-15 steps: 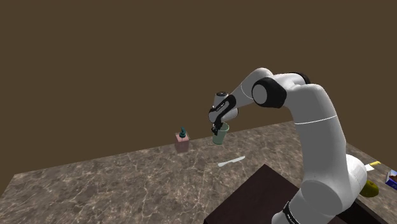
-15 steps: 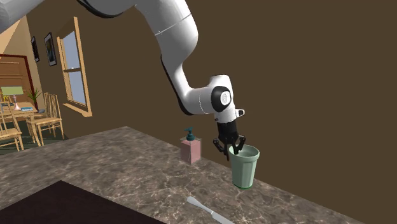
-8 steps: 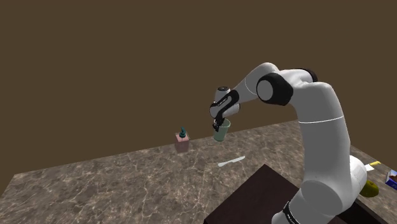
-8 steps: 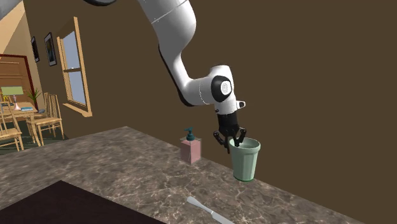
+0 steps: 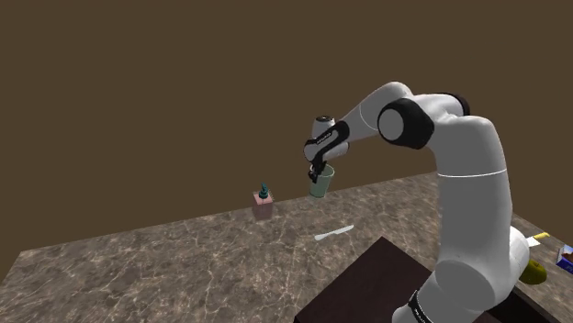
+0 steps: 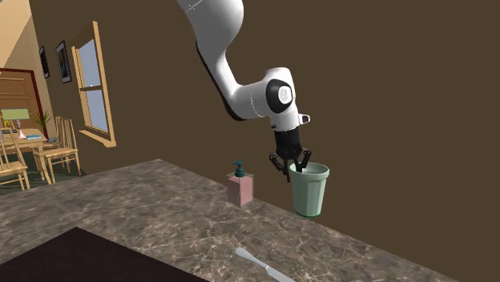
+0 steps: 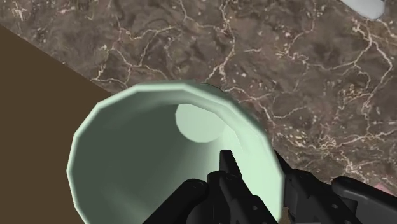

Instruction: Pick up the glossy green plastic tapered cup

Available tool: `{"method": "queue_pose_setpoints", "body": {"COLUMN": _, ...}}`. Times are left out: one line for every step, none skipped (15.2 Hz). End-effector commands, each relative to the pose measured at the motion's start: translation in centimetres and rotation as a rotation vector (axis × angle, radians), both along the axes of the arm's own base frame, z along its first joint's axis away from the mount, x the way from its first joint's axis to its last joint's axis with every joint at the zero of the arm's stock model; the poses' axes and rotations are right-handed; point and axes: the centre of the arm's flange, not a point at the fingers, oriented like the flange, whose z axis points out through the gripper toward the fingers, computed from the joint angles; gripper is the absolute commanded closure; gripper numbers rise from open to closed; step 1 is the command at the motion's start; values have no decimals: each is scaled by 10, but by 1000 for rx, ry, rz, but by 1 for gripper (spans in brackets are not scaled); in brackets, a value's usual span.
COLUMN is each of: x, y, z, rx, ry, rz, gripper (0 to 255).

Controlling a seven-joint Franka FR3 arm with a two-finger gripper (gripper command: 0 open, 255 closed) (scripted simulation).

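Observation:
The pale green tapered cup (image 5: 320, 185) (image 6: 309, 192) hangs upright a little above the brown marble counter (image 5: 184, 266) (image 6: 160, 216), close to the brown wall. My black gripper (image 5: 319, 172) (image 6: 292, 171) is shut on the cup's rim, on the side towards the pink soap dispenser. In the wrist view one finger (image 7: 228, 167) reaches inside the cup (image 7: 159, 127) and the other lies outside its wall. The cup's inside is bare down to its round bottom.
A pink soap dispenser (image 5: 264, 204) (image 6: 239, 187) stands on the counter just beside the cup. A white knife (image 5: 333, 232) (image 6: 264, 266) lies nearer the dark stand (image 5: 367, 284). A yellow object (image 5: 535, 272) and a box (image 5: 564, 259) sit at the shoulder view's lower right.
The gripper has risen with the cup clasped in it; the cup has come up off the counter and a little closer to the wall.

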Motion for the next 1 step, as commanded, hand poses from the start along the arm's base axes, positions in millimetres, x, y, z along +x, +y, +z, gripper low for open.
{"method": "queue_pose_setpoints", "body": {"x": 1, "y": 0, "z": 3, "rx": 0, "ry": 0, "rz": 0, "gripper": 255}}
